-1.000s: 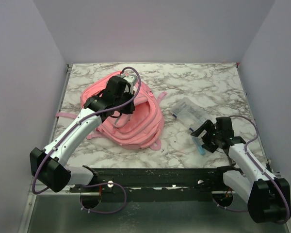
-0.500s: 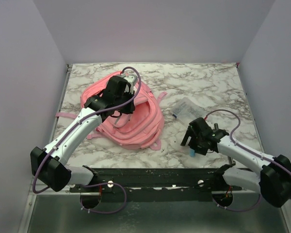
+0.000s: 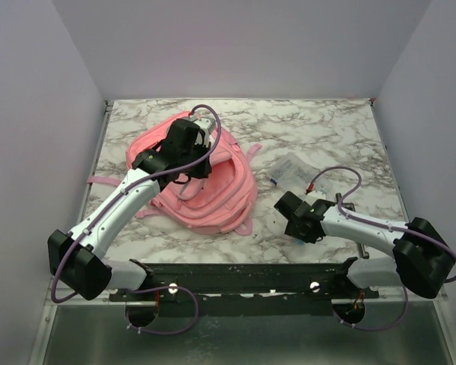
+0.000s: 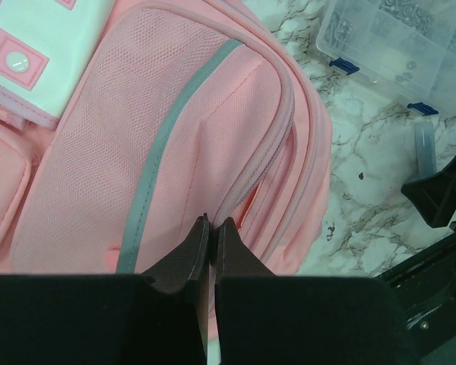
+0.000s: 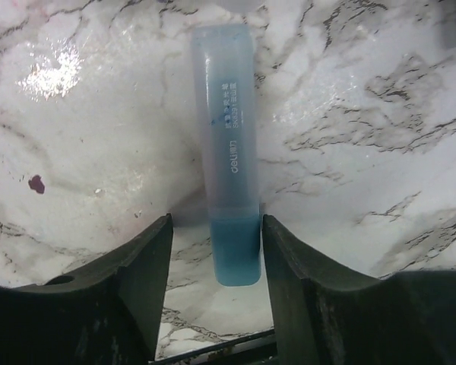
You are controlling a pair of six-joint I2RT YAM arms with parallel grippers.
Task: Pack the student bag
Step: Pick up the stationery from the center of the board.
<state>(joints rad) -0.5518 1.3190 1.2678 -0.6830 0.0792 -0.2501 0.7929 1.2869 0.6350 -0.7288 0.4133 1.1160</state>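
While beneath left pincer, student bag

This is a robot test booth in a lab. Plain pale walls stand ahead of the left gripper and out to both sides. Behind it, the left arm and right arm are bolted to a black metal rail at the edge of a marble-patterned table, with purple cables looping off them.
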